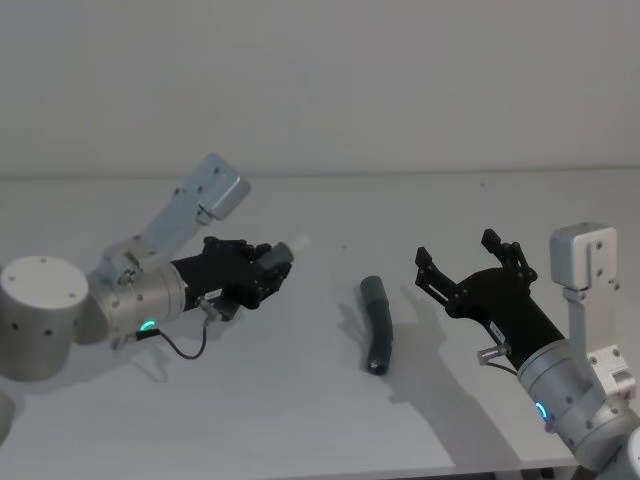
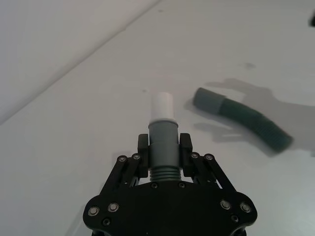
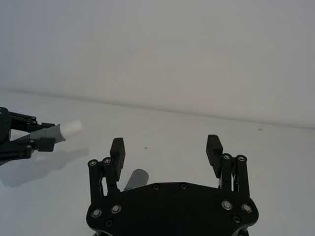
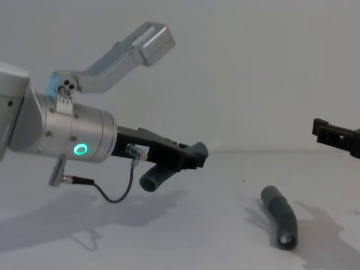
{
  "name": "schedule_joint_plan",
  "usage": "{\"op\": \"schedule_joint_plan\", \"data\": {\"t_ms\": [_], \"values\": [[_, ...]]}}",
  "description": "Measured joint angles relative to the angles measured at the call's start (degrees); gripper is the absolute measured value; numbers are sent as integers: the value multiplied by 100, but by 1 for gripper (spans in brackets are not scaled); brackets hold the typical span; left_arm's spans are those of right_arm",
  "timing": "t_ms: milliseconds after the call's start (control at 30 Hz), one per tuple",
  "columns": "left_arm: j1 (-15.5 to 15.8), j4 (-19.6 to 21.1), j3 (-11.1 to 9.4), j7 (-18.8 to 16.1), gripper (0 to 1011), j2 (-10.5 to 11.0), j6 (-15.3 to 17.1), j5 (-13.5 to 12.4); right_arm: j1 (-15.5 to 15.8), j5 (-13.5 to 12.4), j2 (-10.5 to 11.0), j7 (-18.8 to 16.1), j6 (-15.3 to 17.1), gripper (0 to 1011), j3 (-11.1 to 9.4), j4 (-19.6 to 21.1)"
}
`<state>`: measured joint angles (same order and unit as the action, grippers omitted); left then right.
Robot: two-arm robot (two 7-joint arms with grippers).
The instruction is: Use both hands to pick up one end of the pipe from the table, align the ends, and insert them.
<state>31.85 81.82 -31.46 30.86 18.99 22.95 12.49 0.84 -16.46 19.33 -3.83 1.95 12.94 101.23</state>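
- A plain white tabletop (image 1: 300, 430) runs back to a bare, pale wall (image 1: 320, 80).
- The left gripper (image 1: 272, 268) reaches in from the left, raised above the tabletop and pointing toward the middle. Its jaws pinch a dark-grey pipe piece (image 2: 163, 152) on its smooth cuff, just past the ribs.
- The right gripper (image 1: 456, 250) hovers at the right, aimed toward the left and rear. Its jaws are spread wide with nothing between them.
- The held piece ends in a narrower white tip (image 2: 162, 104) that juts out past the jaws. In the chest view its other grey end hangs below the gripper.
- The second pipe piece (image 1: 378, 325) is dark grey and gently bent. It lies flat on the tabletop between the two grippers, nearer the right one and touched by neither.
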Motion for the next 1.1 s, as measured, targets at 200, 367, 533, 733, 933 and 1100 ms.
{"op": "schedule_joint_plan", "data": {"t_ms": [200,367,533,733,933,1100], "values": [[274,65,-176,520,332,175,193,68,0,0,0,0,0,1004,0,0],[571,99,-376,1089,332,325,398,124,0,0,0,0,0,1004,0,0],[842,72,-566,1545,332,432,493,158,0,0,0,0,0,1004,0,0],[1279,-132,-858,2314,332,561,496,188,0,0,0,0,0,1004,0,0],[1598,-382,-1065,2916,332,649,301,195,0,0,0,0,0,1004,0,0],[1908,-737,-1250,3556,332,772,-78,213,0,0,0,0,0,1004,0,0]]}}
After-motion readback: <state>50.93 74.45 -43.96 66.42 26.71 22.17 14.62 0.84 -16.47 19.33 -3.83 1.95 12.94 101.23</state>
